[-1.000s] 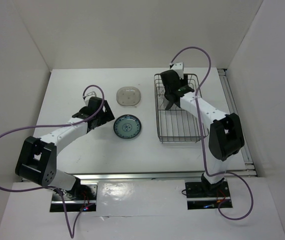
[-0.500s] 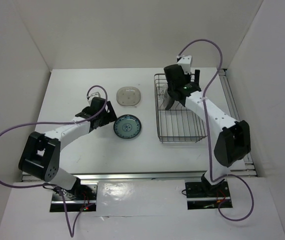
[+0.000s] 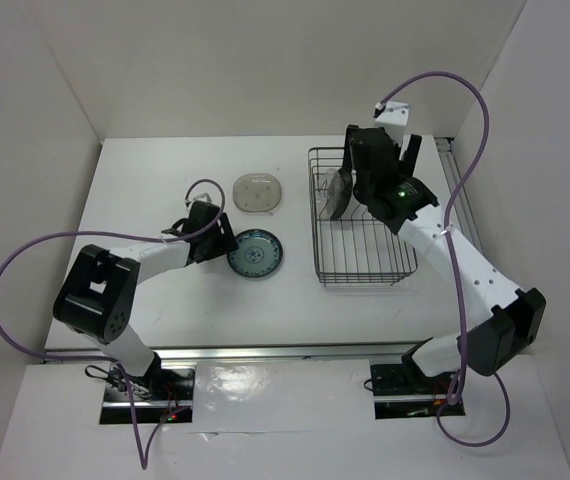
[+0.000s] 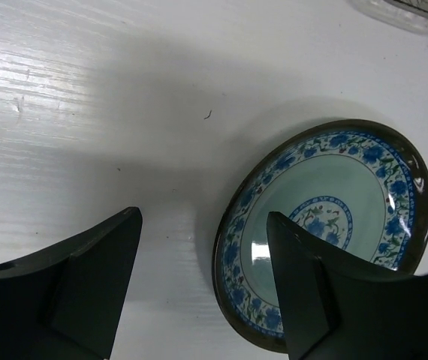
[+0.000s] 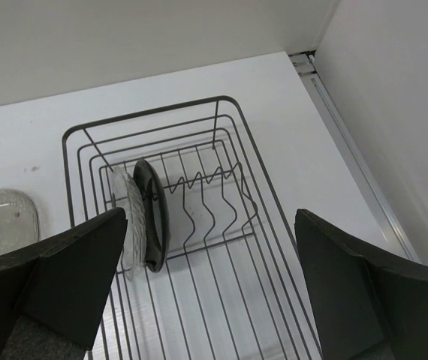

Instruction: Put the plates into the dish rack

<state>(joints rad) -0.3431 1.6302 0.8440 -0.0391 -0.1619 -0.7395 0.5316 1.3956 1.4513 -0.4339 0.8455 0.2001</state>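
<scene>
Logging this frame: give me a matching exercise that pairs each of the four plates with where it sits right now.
Things:
1. blue plate
2. beige plate
3. black plate
4. clear plate

Places:
A. upright in the rack, nearest its side wall
B. flat on the table, rim between the open left fingers
C. flat on the table, farther back, untouched
D. upright in the rack, next to the free dividers

Pairs: 1-B, 2-C, 3-D, 4-A
</scene>
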